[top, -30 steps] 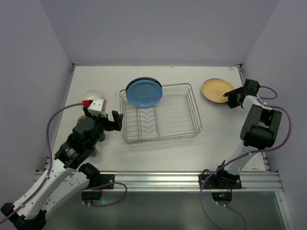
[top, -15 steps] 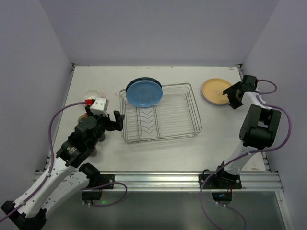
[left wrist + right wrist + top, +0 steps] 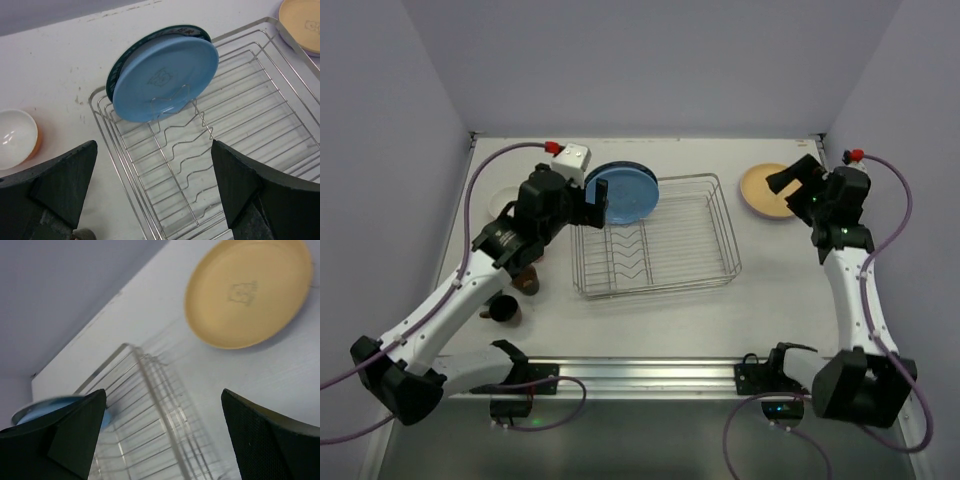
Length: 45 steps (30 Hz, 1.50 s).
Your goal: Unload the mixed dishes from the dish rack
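The silver wire dish rack sits mid-table. At its back-left end a blue plate stands on edge in the dividers, with a dark patterned-rim plate close behind it. My left gripper hovers open just left of the blue plate; in the left wrist view it looks down on the rack and the blue plate. A yellow plate lies flat on the table at the back right. Above its right side my right gripper hangs open and empty.
An orange bowl, white inside, rests left of the rack. A brown cup and a black cup stand near the table's left front, under the left arm. Walls close in the left, back and right.
The left arm has risen and swung from the rack's left side to the blue plate. The right gripper has opened wide and lifted off the yellow plate, which stays flat on the table.
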Each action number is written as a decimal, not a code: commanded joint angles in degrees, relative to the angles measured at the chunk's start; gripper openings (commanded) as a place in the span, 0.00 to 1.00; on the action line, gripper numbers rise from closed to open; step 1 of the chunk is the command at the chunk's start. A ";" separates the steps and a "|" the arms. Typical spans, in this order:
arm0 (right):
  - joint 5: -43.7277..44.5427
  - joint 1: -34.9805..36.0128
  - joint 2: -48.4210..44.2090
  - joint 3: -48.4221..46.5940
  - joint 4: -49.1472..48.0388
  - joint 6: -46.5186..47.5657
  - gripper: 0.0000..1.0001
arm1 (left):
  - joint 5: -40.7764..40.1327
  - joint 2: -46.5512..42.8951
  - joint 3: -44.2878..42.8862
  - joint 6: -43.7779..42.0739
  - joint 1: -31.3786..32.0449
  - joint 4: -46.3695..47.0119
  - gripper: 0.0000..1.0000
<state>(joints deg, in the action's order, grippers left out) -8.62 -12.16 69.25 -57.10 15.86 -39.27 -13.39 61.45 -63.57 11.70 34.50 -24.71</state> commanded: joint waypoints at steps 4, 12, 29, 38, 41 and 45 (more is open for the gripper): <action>-13.60 7.33 -12.63 4.18 2.86 8.85 0.99 | 4.32 12.44 -11.65 -9.76 -0.22 -1.48 1.00; -13.70 7.33 -25.92 8.06 8.04 13.77 0.99 | 9.61 27.21 -26.67 -19.70 -1.54 -10.70 1.00; -19.77 7.33 -30.67 9.38 10.16 15.36 0.99 | 13.12 43.66 -41.90 -25.85 -3.12 -19.24 1.00; -21.08 7.33 -31.81 10.08 9.19 15.45 0.99 | 14.87 45.07 -41.20 -29.28 -3.47 -16.51 1.00; -21.61 7.33 -31.90 10.17 9.10 15.27 0.99 | 17.60 45.95 -41.28 -30.16 -3.65 -17.39 0.99; -22.05 7.33 -32.08 10.25 9.10 15.36 0.99 | 19.63 47.18 -41.90 -32.09 -3.91 -18.88 0.93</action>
<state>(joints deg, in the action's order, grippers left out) -28.69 -4.62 37.80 -46.92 26.15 -24.75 1.83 107.07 -103.57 -17.72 30.92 -42.28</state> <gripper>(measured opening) 0.990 0.943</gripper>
